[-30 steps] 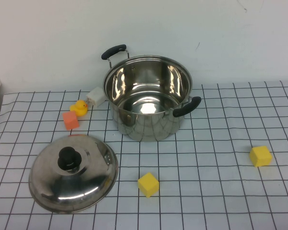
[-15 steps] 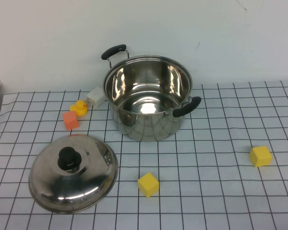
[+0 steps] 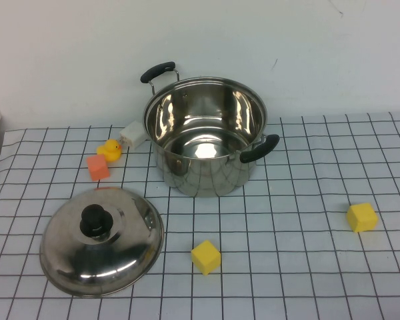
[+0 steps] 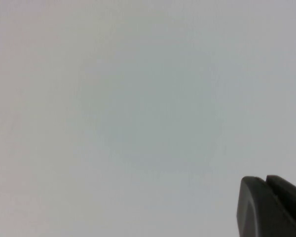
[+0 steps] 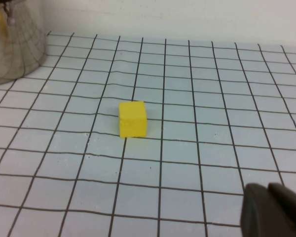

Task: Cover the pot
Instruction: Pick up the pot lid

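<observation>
Awaiting its lid (image 3: 101, 249), which lies near and in front, the pot (image 3: 205, 135) stands open; covering hasn't begun. The left gripper (image 4: 274, 207) faces blank wall and the right gripper (image 5: 276, 210) hangs well apart from the pot, above a yellow cube (image 5: 132, 119); their fingers are together, with nothing between them.

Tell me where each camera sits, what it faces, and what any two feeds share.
High view: raised on the robot's side, looking down at the open pot, the lid and cubes; no arm shows.
Left wrist view: faces a blank pale surface; only a dark bit of the left gripper shows.
Right wrist view: low over the table, facing a yellow cube; a corner of the right gripper shows.
Shared: high and right wrist views both show the pot.
</observation>
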